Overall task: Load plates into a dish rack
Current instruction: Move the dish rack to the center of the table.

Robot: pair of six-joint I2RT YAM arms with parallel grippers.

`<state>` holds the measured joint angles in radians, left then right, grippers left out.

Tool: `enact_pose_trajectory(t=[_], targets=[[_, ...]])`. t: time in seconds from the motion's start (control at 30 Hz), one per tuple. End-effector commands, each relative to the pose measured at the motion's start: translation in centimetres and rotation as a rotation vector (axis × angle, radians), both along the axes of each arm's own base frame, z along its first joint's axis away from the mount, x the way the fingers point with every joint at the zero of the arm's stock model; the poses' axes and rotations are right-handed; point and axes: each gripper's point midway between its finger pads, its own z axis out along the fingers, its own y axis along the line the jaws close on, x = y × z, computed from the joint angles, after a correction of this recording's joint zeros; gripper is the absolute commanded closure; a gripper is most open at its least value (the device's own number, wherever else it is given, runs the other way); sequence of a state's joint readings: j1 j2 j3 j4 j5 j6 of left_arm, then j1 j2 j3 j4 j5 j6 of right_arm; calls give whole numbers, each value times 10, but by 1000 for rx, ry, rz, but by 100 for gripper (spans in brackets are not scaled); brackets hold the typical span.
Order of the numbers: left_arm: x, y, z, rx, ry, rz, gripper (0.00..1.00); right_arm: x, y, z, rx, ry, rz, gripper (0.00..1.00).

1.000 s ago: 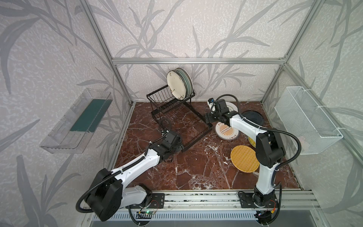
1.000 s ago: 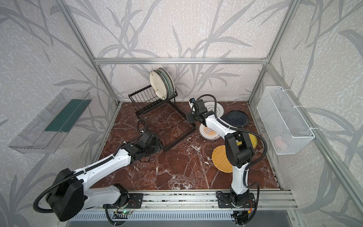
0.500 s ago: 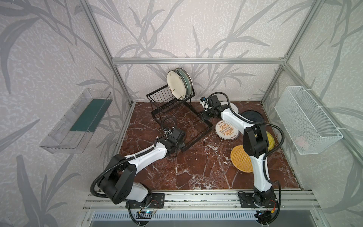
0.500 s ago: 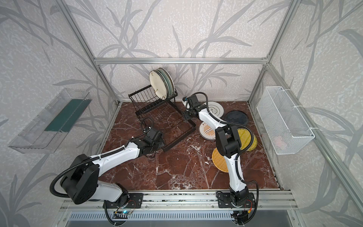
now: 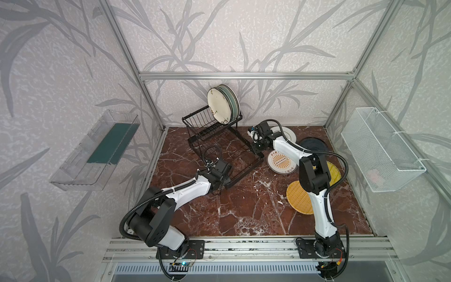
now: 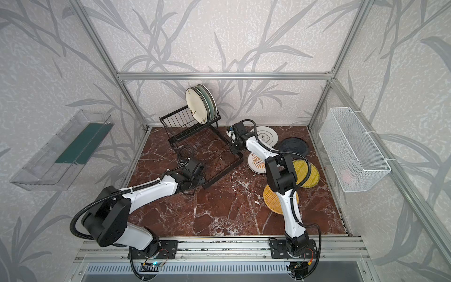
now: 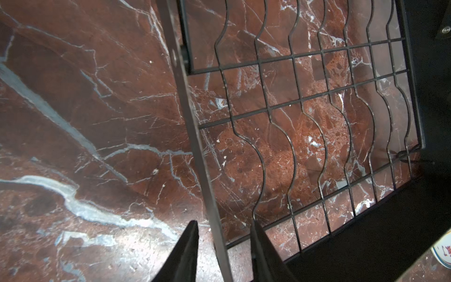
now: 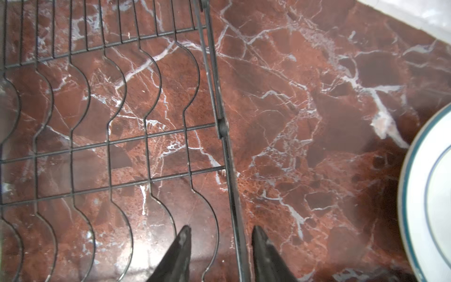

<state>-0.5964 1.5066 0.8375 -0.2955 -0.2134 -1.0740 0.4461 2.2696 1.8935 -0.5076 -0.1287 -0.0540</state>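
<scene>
The black wire two-tier dish rack sits on the red-brown marble counter toward the back left corner, turned at an angle. Its raised basket has a round cream plate standing on edge, with pale green plates stacked right behind it.

Both arms are down at the rack's flat lower grid tray. The left end effector straddles the flat side bar on the tray's side facing the counter's left edge, close to the tray's front corner. It's partly open, and the wrist view shows marble on each side of the bar, so no grip on it. Same deal for the right end effector: fingers either side of the thin wire rail on the opposite side, partly spread, not pinching.

The other plates lie flat along the counter's right side. There's a white plate with a teal rim near the back edge, with a dark blue plate beside it. A white plate with an orange sunburst comes next. A yellow woven disc and another yellow disc sit closer to the front, partly hidden by the right arm.
</scene>
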Motion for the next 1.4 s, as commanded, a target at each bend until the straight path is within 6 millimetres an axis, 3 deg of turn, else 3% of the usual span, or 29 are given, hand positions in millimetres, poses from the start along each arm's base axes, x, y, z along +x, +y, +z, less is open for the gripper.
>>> enact_pose_trajectory(t=[0.0, 0.43, 0.63, 0.9, 1.37], targets=[[10, -2, 7, 9, -29, 13, 70, -4, 0, -3, -1, 27, 17, 64], [10, -11, 0, -5, 9, -27, 90, -12, 0, -10, -9, 71, 42, 83], [7, -14, -7, -17, 25, -44, 99, -19, -4, -9, -21, 102, 27, 100], [-3, -9, -3, 3, 24, -93, 100, -33, -8, -1, 28, 79, -13, 100], [-33, -2, -3, 58, 52, -289, 100, -87, -30, 2, 134, 92, -154, 100]])
